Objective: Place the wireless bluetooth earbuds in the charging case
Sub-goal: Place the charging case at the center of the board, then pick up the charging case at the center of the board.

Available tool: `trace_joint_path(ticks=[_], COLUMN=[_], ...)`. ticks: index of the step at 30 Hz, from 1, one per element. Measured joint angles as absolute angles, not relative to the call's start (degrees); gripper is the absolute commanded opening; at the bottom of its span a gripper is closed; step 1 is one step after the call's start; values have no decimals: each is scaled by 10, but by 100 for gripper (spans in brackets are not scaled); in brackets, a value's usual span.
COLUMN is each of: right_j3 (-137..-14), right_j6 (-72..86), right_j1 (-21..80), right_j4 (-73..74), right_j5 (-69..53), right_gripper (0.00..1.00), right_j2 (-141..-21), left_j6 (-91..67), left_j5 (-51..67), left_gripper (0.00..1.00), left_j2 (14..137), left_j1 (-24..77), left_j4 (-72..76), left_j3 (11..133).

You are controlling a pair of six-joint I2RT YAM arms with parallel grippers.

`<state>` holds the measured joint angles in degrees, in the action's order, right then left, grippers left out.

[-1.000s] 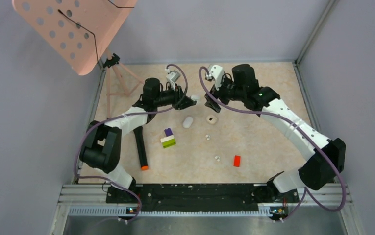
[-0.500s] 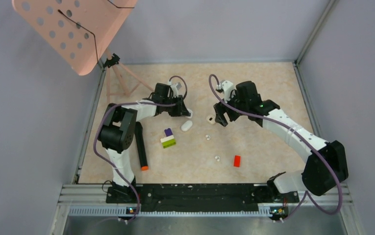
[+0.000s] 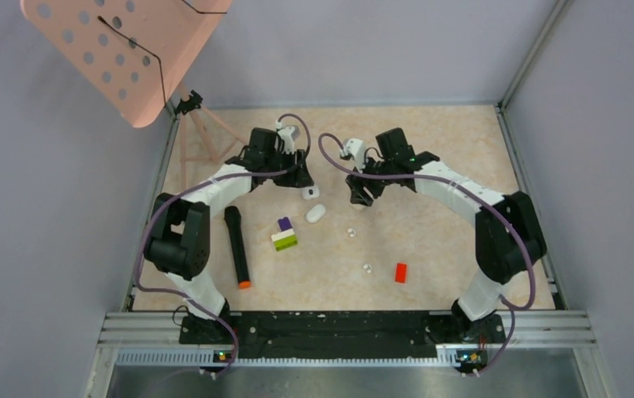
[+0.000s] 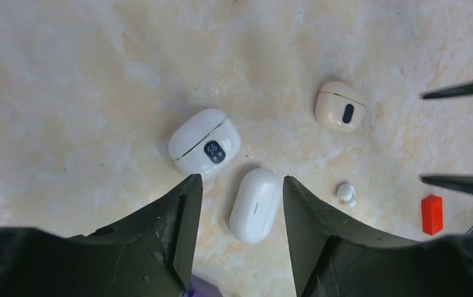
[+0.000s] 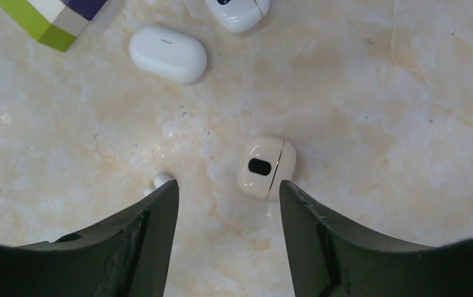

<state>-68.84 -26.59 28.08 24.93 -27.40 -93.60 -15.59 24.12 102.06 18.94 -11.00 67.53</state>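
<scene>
Three cases lie close together on the table. A white case with a dark display (image 4: 204,143) lies just beyond my left gripper (image 4: 241,180), which stands open and empty. A white oval case (image 4: 255,204) lies on the table below the gap between its fingers. A cream case with a black oval (image 5: 266,167) lies shut just past the open fingers of my right gripper (image 5: 227,184), touching neither. One tiny white earbud (image 5: 162,179) peeks out by the right gripper's left fingertip. Two earbuds (image 3: 350,233) (image 3: 367,268) lie nearer the front.
A purple, white and green brick stack (image 3: 284,234) and a black microphone with an orange tip (image 3: 237,247) lie left of centre. A red brick (image 3: 400,272) lies front right. A pink perforated stand on a tripod (image 3: 201,137) occupies the far left corner.
My left gripper came down with the display case, opened and left it on the table beside the oval case. My right gripper came down over the cream case, its jaws narrowing a little.
</scene>
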Motion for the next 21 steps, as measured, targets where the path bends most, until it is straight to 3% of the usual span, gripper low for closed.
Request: trace_joint_path(ticks=[5,10,15,21], right_j3=[-734,-738,-693,-682], right_j6=[-257,-175,-87,-47], right_j1=[294,306,289,263], right_j4=[231,203,193,251], right_j5=[-267,-245,-237,-242], right_gripper=[56,57,57,57], right_j2=[-1008,-1016,-963,-860], left_j6=[-95,-78,-61,20], left_j5=[254,309,333,378], left_gripper=[59,72,72,72], left_j2=[945,908,909,953], left_j1=[180,173,173,173], left_j4=[-144,-124,-94,-95], left_j3=[672,615,532,545])
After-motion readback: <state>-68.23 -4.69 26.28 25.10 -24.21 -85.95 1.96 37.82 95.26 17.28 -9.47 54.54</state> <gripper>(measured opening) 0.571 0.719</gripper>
